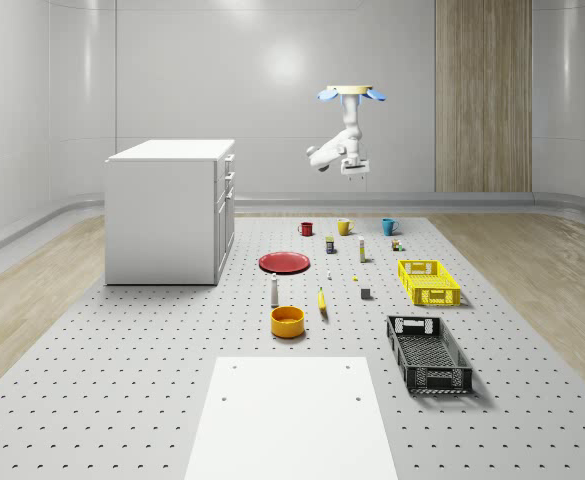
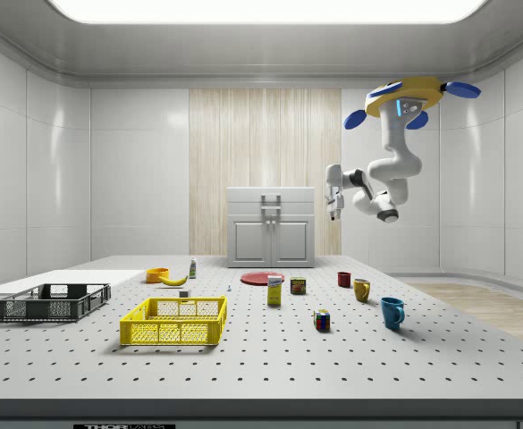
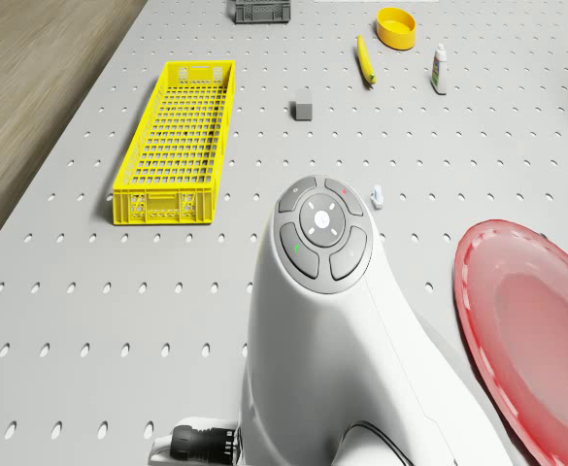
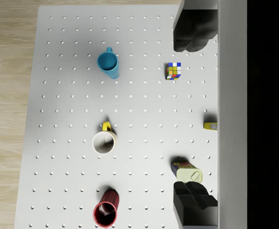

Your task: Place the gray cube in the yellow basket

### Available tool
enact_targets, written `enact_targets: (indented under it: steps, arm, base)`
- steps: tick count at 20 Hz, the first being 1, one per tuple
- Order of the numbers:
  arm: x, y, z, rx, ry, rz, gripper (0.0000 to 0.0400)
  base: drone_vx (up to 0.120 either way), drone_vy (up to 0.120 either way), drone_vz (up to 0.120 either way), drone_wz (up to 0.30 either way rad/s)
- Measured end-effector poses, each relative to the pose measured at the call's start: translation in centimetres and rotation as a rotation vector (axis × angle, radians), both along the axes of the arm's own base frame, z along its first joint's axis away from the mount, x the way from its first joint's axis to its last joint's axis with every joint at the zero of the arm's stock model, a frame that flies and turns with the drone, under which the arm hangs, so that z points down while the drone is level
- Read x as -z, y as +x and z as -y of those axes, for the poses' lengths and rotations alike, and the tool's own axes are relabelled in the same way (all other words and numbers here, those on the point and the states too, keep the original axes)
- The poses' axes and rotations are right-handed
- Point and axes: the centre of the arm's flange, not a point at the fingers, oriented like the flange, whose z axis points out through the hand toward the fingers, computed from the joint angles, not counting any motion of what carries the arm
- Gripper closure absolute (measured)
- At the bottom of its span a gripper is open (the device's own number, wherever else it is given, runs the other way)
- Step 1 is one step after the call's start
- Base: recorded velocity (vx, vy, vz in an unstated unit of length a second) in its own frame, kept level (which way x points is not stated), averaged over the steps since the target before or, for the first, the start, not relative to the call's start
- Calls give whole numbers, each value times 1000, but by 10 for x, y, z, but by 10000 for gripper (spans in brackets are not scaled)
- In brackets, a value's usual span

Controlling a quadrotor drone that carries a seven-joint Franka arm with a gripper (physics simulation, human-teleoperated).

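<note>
Task not yet begun: the gray cube (image 1: 366,293) sits on the perforated table (image 1: 152,380), near the yellow basket (image 1: 429,281) but apart from it, on the side toward the banana (image 1: 322,300); the basket holds nothing. The drone (image 1: 352,95) hovers high above the far end of the table, over the row of mugs, with the gripper (image 1: 353,170) well above the surface, fingers (image 4: 192,38) spread apart and holding nothing. Remaining, as I judge it: descend to the cube, grasp, carry to the basket, release.
</note>
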Motion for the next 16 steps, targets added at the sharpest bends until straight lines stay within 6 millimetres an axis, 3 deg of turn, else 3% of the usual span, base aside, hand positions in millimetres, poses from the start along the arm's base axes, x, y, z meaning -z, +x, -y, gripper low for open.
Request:
enact_targets:
  steps: [6,16]
  arm:
    - [0,0,5,1,-52,-2,0]
    - [1,0,7,2,-75,-3,0]
  base:
    - [120,0,-113,0]
    - [120,0,0,0]
